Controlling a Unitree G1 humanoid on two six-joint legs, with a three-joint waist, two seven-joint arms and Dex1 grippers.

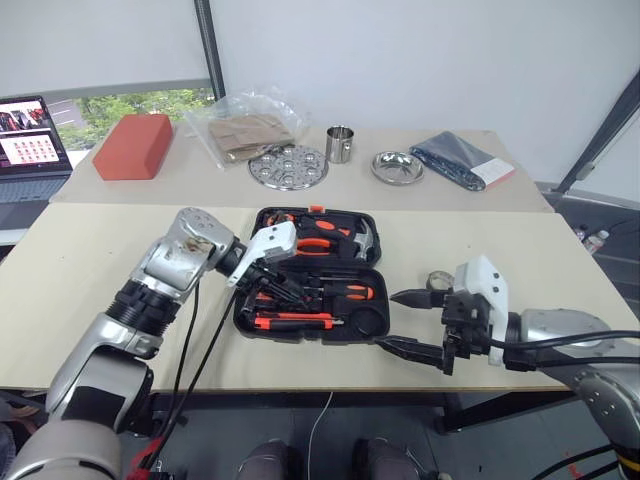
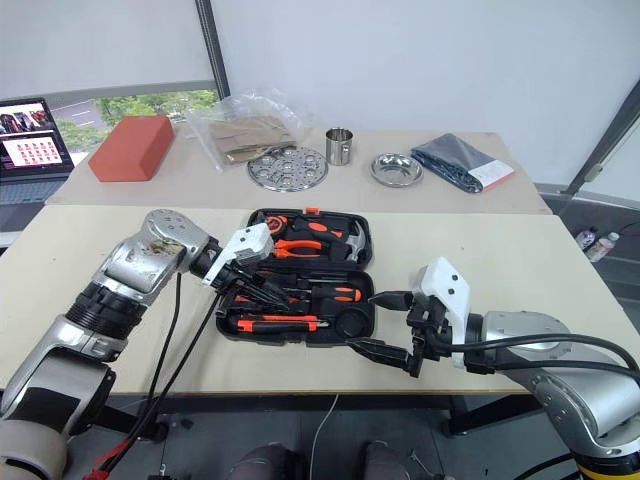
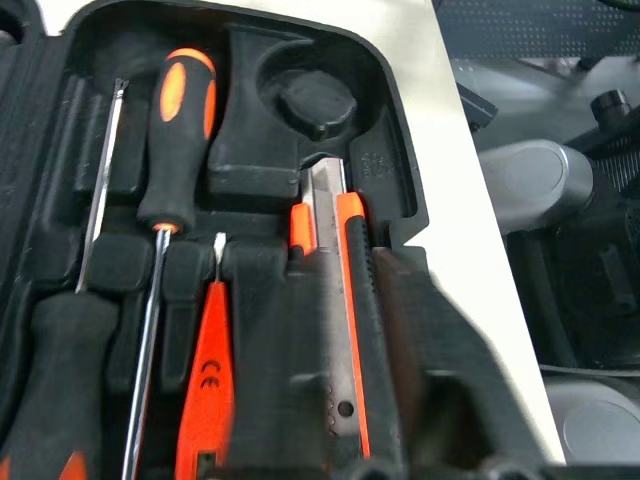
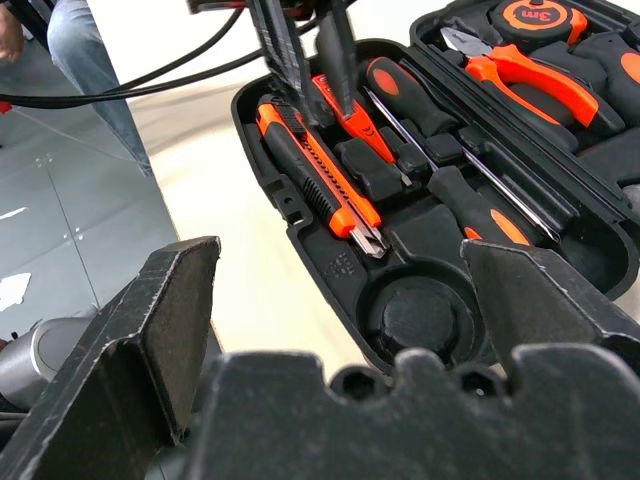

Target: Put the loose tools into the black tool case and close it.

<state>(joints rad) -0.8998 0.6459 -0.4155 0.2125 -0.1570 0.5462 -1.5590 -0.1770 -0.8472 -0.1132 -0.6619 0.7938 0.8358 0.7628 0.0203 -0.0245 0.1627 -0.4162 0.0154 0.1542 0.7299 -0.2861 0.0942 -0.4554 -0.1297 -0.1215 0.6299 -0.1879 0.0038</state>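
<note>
Two pale worktops stand end to end before a white wall. On the far one are a red block, a clear bag, a round steel tray, a steel cup, a steel dish and a dark pouch; a laptop sits off to the left.

On the near worktop the black tool case lies open, its lid half away from the robot holding pliers, a hammer and an orange tape measure. In the near half lie a long utility knife along the front edge, a slim orange tester pen beside it, and two screwdrivers with orange and black handles. A round recess at the right end holds nothing.

The left pincer reaches down over the near half, its fingers slightly apart just above the knife and tester pen; it seems to grip nothing, though the tips are hard to make out. The right pincer hovers just off the case's right end, fingers spread wide and holding nothing. A grey tape roll lies on the worktop just behind it.
</note>
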